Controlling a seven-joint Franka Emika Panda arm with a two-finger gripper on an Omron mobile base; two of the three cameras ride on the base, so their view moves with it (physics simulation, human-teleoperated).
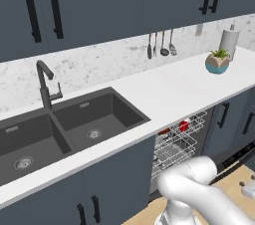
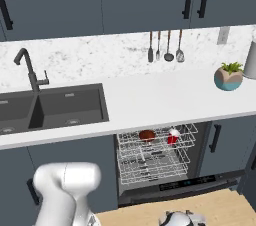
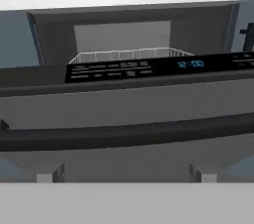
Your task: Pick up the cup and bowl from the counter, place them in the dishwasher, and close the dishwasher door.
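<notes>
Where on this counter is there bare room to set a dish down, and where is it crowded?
The counter is bare from the sink across to the plant pot. The dishwasher's upper rack is the crowded spot, with the bowl and the cup already in it.

One cup (image 2: 173,136) and one bowl (image 2: 147,135) at centre frame; four utensils (image 2: 165,47), apparently, upper centre; one plant pot (image 2: 229,77) right.

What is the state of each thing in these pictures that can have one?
cup: upright in the upper rack.
bowl: in the upper rack, beside the cup.
dishwasher door: partly open, not yet shut.
end effector: open, close below the door handle.
tap: no water running.
</notes>
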